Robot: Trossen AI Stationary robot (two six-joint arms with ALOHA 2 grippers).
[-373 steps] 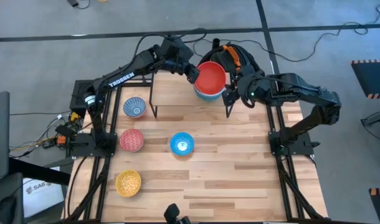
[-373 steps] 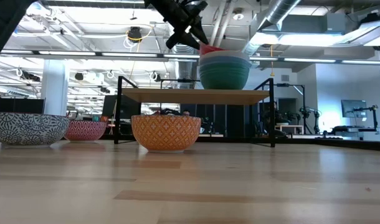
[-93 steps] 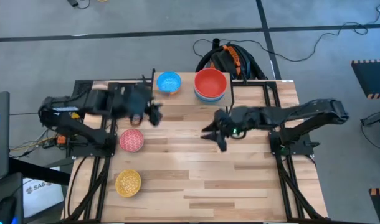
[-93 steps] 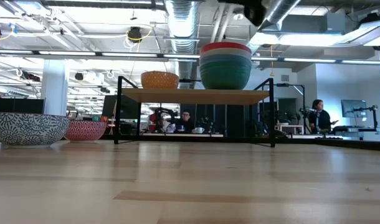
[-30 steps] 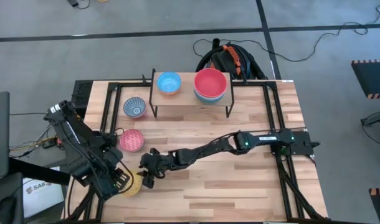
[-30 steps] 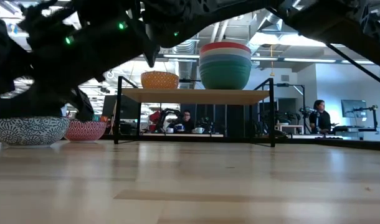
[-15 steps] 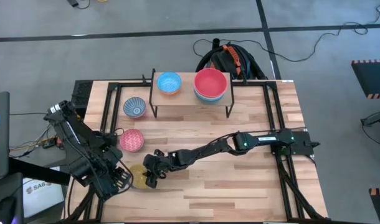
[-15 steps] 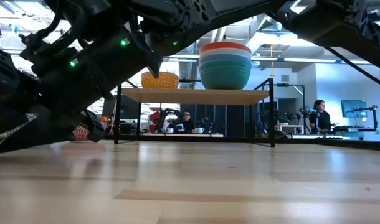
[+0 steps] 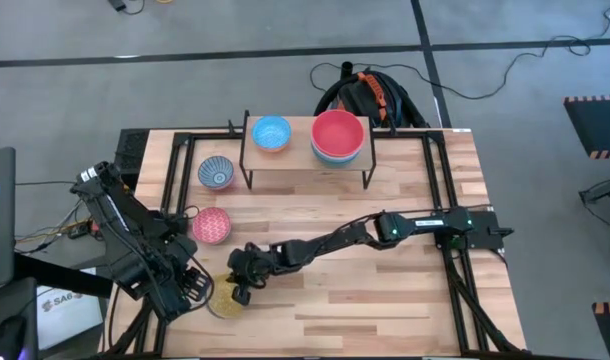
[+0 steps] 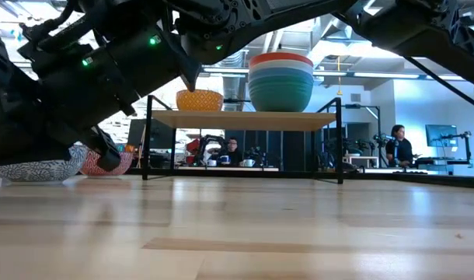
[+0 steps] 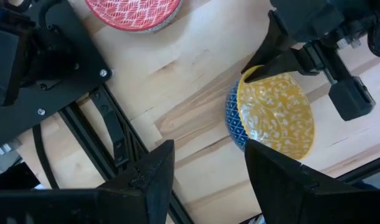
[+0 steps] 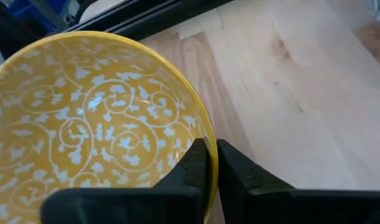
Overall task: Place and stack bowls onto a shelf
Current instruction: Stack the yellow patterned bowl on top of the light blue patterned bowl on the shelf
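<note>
At the tabletop's near left, the right gripper is pinching one yellow bowl's rim between its fingers (tilted, a blue pattern outside). Just left, the left gripper is hovering, fingers apart. Farther on, two patterned bowls are resting before the shelf, which is bearing one light blue bowl and one stack.

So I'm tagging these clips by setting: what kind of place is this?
Probably a robotics lab or open workshop. The low view shows exposed ceiling ducts and strip lights, people seated at workstations, and another robot arm behind the wooden table.
</note>
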